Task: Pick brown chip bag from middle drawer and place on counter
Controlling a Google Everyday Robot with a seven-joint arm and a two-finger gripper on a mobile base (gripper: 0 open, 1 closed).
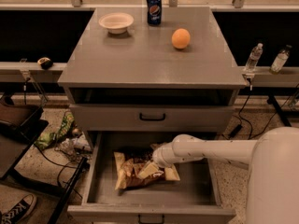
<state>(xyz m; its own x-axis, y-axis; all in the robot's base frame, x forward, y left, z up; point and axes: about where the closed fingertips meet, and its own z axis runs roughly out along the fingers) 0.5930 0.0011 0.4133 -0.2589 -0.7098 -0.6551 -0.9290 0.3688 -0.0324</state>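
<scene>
Camera view: the gripper (150, 166) is down inside the open middle drawer (198, 192), right on the brown chip bag (132, 175); whether it has hold of it I cannot tell; the bag lies left of the drawer's centre; above the drawer, the counter (149, 62) carries an orange (181, 38), can (153, 8) and bowl (116, 21).

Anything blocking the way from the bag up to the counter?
Nothing visible. The gripper is at the bag in the open drawer; bowl, can and orange sit at the back of the counter.

Pincer (153, 165) in open-topped middle drawer (196, 191), walls (93, 171) flanking
</scene>
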